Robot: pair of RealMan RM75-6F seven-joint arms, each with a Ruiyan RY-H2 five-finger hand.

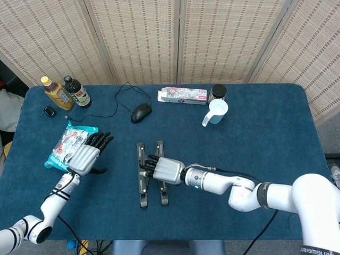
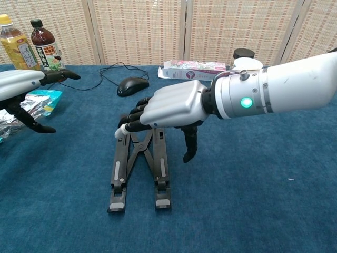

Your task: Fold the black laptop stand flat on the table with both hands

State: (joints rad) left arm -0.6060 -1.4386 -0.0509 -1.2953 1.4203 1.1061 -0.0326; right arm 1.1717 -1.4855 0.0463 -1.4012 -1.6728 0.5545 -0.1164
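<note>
The laptop stand (image 1: 152, 172) was seen lying low on the counter (image 1: 255, 143), directly beneath the right hand (image 1: 163, 169), its two rails drawn close with the crossed links between them; the fold was judged nearly complete, with perhaps a last squeeze left. The right hand was held over the rails, fingers extended and slightly apart, nothing gripped; whether the fingertips touched the stand could not be told. Well off to that hand's side, the left hand (image 1: 85, 155) was held spread and empty, near a snack bag (image 1: 69, 144).
</note>
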